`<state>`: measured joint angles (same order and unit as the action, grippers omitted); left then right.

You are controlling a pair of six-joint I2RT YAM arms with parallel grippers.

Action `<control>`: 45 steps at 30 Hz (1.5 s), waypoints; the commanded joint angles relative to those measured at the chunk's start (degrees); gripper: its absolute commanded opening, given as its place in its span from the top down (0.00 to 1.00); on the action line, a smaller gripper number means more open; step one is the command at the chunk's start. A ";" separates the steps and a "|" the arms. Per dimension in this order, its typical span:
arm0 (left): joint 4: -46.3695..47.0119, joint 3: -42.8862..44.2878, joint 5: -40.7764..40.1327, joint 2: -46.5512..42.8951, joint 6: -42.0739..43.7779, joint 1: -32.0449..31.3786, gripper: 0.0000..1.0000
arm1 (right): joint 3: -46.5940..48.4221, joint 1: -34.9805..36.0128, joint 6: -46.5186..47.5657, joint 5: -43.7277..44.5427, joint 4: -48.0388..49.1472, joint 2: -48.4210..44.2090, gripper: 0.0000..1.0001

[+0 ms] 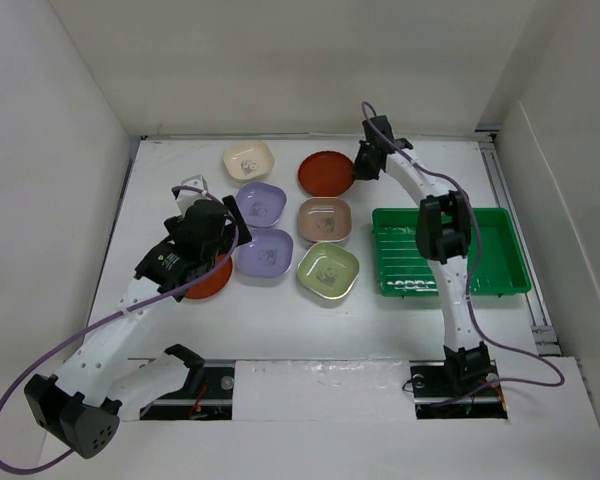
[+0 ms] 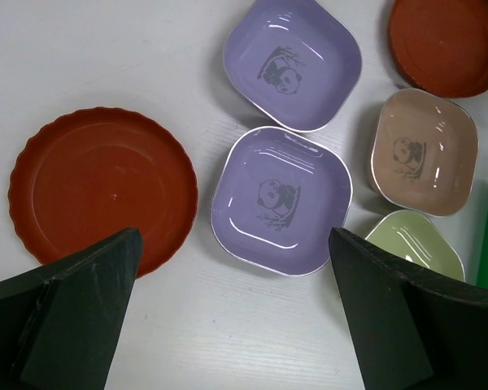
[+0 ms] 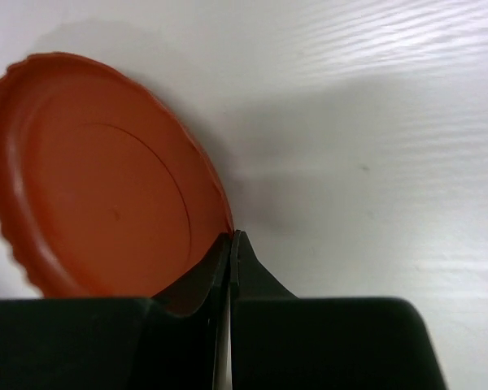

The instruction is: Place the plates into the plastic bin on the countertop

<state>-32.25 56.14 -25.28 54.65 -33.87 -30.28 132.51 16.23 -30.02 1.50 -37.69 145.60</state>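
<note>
Right gripper (image 3: 231, 244): fingers pressed together, pinching the scalloped rim of the far red plate (image 3: 98, 187) at its right edge. That plate sits at the back of the countertop (image 1: 280, 330), just left of the bin's far corner.

Left gripper (image 2: 233, 236): spread wide, holding nothing, hovering between the near red plate (image 2: 98, 191) and the near lavender plate (image 2: 281, 199).

Plate count is 7:
- 2 round red
- 5 rounded-square: 2 lavender, the second being the far lavender plate (image 2: 293, 61); 1 cream plate (image 1: 249, 160); 1 tan plate (image 1: 325, 220); 1 green plate (image 1: 328, 272)

All 7 are clustered on the countertop, left of the bin. There is 1 green bin (image 1: 510, 250), on the right side just beside the tan and green plates. The right arm reaches across it.
</note>
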 commanded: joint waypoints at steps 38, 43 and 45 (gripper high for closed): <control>-1.59 0.73 -5.21 -4.20 -4.36 0.05 0.00 | -91.81 -19.48 -15.68 4.49 9.92 -86.36 1.00; -2.73 1.25 -5.22 -2.89 -4.89 0.05 0.00 | -93.04 -19.48 -15.68 3.26 9.92 -87.42 0.98; -3.25 1.25 -5.22 -2.36 -4.89 0.05 0.00 | -92.52 -19.48 -15.68 3.25 9.40 -87.42 0.89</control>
<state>-34.33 56.14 -29.10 51.72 -37.78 -30.28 39.09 -2.98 -45.50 5.96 -30.11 59.57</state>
